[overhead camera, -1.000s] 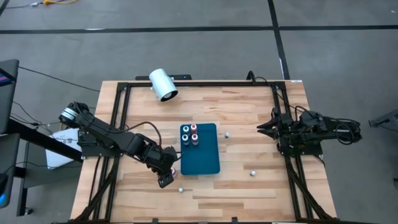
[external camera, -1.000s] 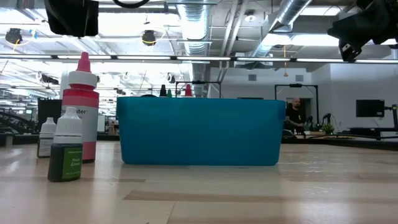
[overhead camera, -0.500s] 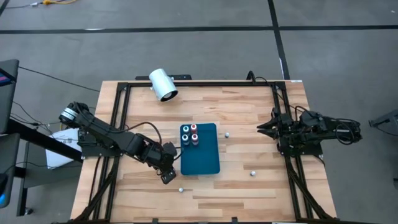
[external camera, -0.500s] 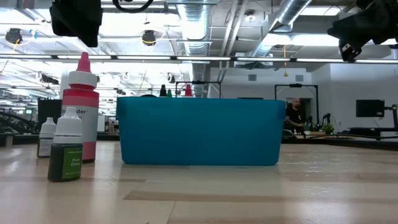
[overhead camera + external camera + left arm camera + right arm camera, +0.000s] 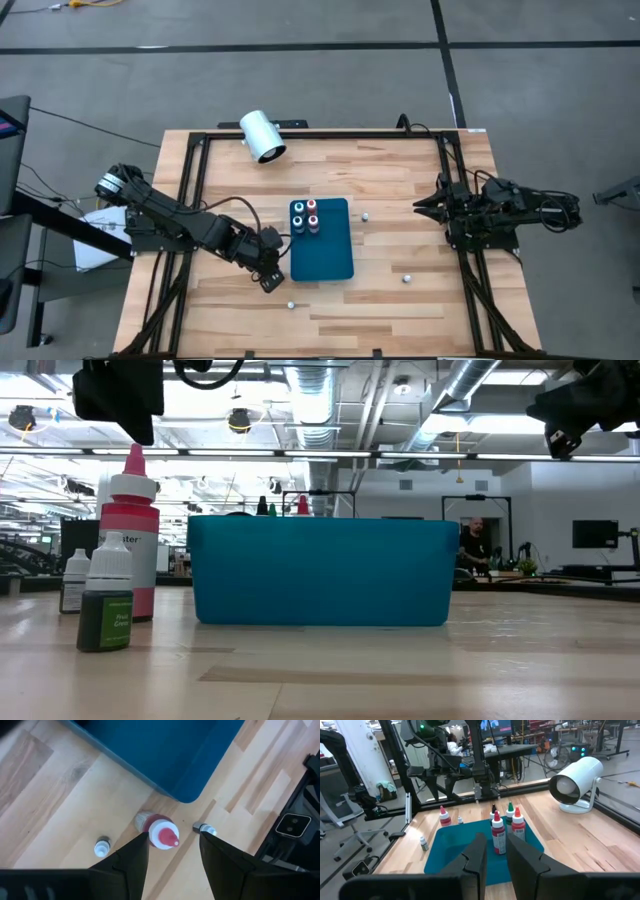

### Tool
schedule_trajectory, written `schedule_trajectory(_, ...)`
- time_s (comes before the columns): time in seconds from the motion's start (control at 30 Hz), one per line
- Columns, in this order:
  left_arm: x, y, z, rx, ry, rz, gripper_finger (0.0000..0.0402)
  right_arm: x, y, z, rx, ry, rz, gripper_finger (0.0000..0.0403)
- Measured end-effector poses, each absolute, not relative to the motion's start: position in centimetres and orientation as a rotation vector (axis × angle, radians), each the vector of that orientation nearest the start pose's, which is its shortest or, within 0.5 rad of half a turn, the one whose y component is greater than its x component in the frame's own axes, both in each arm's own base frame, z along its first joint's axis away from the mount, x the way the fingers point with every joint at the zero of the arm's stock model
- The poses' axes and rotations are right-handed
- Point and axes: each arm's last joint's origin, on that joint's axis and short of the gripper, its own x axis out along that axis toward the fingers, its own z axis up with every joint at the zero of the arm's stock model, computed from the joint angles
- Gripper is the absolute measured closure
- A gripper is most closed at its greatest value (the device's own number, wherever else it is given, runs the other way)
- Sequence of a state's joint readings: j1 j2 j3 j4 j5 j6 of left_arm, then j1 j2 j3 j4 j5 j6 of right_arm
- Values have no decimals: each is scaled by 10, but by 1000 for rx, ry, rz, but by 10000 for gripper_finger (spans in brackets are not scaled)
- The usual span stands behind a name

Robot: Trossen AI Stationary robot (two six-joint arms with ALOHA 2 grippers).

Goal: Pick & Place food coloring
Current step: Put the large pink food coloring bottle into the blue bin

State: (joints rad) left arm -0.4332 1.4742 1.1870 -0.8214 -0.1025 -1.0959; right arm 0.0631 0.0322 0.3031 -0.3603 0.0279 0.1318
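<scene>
Four bottles [image 5: 281, 507] mostly behind tray [image 5: 320, 570]

The left pincer [image 5: 270, 277] has moved closer to the front-left corner of the blue tray [image 5: 330, 262], sliding a little toward the back and right, and in the top-down view the trace of pink at the tray's edge beneath it is now covered. From surface level, its dark housing [image 5: 117, 389] at the top of the picture has drifted, and the cable loop [image 5: 208, 368] beside it has swung lower into sight. Its fingers [image 5: 130, 858] now stand apart, straddling the red-capped bottle [image 5: 161, 832] from above, not touching it.
</scene>
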Motion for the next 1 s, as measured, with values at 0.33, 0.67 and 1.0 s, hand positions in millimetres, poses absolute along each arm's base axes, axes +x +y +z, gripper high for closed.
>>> schedule_trajectory(0.33, 265, -119, 268, -734, 1059, 363, 235, 72, 4, 227, 128, 92, 29, 343)
schedule_trajectory(0.67, 273, -131, 250, -784, 1102, 411, 235, 72, 4, 227, 128, 91, 29, 343)
schedule_trajectory(1.0, 282, -137, 235, -795, 1148, 413, 235, 72, 4, 227, 128, 90, 29, 343)
